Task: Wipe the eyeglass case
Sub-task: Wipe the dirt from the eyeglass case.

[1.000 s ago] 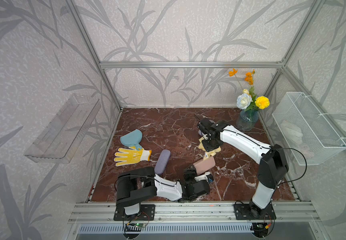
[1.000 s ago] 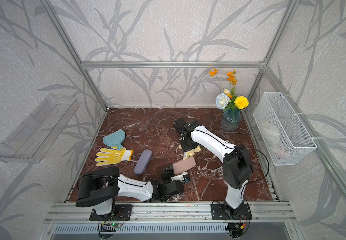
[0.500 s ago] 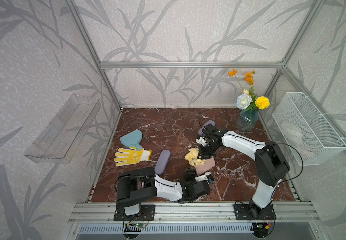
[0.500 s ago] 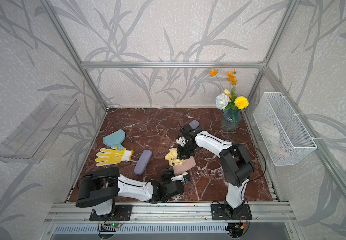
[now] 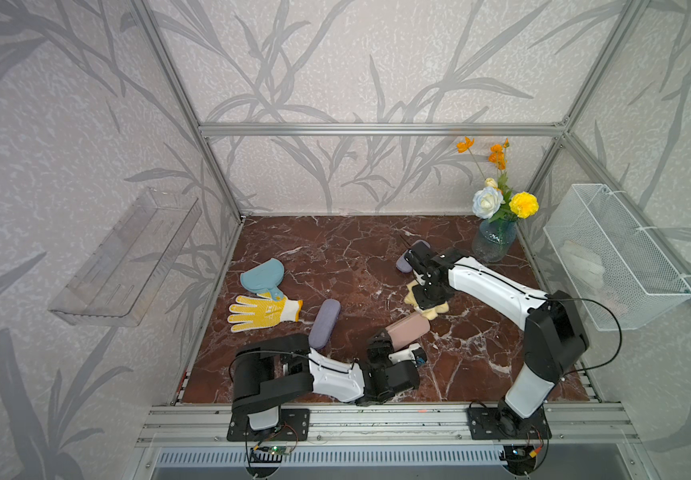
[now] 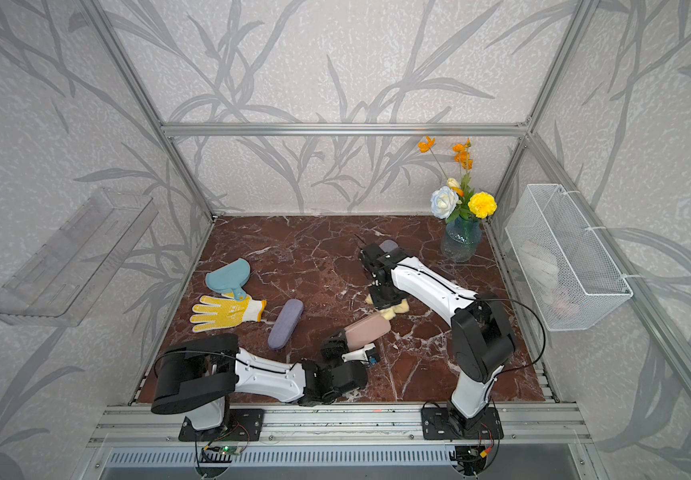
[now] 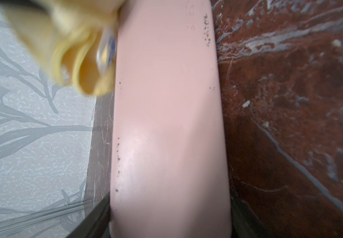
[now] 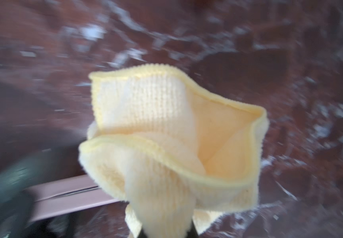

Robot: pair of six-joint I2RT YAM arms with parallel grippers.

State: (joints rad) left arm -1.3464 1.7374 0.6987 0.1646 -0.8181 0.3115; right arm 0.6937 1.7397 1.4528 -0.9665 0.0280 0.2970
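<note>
- The left tool grasps the pink eyeglass case by its near end, at the front of the desk.
- The right tool is clenched on the yellow cloth, beside the case's far end.

R end effector mostly above cloth.

Closed pink eyeglass case (dark specks along its edges) slants mid-front; bunched pale-yellow cloth just beside its far end
</note>
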